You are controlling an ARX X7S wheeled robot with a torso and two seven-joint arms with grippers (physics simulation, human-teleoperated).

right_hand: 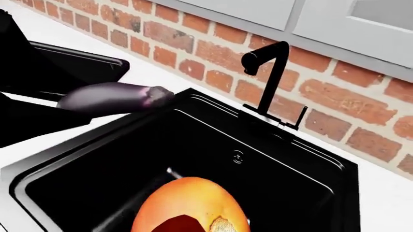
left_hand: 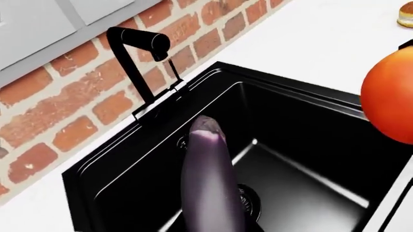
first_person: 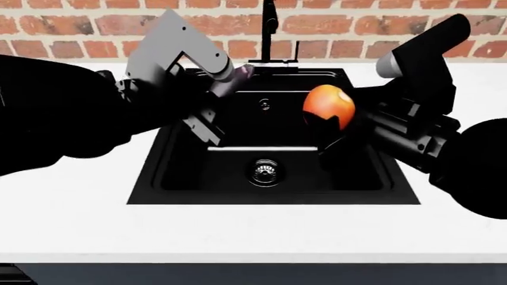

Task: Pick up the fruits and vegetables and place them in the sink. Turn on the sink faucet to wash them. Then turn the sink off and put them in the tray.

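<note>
My left gripper [first_person: 224,84] is shut on the dark purple eggplant [first_person: 238,75], holding it over the back left of the black sink [first_person: 179,172]. The eggplant [left_hand: 210,179] points toward the faucet [left_hand: 139,43]. My right gripper [first_person: 333,123] is shut on the orange-red fruit [first_person: 328,105], which hangs over the right half of the basin. The fruit [right_hand: 190,208] fills the near part of the right wrist view, with the eggplant [right_hand: 113,96] beyond it. The faucet [first_person: 269,29] stands behind the sink. A black rimmed tray [right_hand: 71,65] lies on the counter past the eggplant, partly hidden.
The round metal drain [first_person: 264,171] sits in the basin floor. White countertop [first_person: 253,231] surrounds the sink and a red brick wall [first_person: 79,27] runs behind it. A tan bread roll [left_hand: 406,17] lies on the counter, far from the sink.
</note>
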